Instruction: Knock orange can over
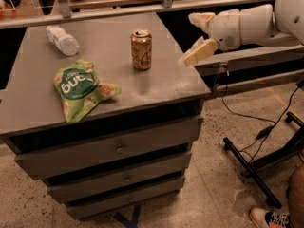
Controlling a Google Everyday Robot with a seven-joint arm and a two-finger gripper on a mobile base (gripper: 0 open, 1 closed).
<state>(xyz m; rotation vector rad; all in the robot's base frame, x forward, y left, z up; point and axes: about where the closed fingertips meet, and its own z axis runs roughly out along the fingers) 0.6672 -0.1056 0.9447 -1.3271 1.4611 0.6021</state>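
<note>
The orange can (141, 50) stands upright on the grey cabinet top (156, 87), near its back right part. It is orange-gold with a silver top rim and dark script marks. My gripper (189, 39) reaches in from the right on a white arm and hangs over the cabinet's right edge, a short way to the right of the can and about level with it. Its two cream fingers (200, 52) are spread apart with nothing between them. It does not touch the can.
A green snack bag (80, 88) lies at the front left of the top. A clear plastic water bottle (62, 40) lies at the back left. Black stand legs (247, 163) and cables cross the floor at the right. A shoe (268, 218) shows at the bottom right.
</note>
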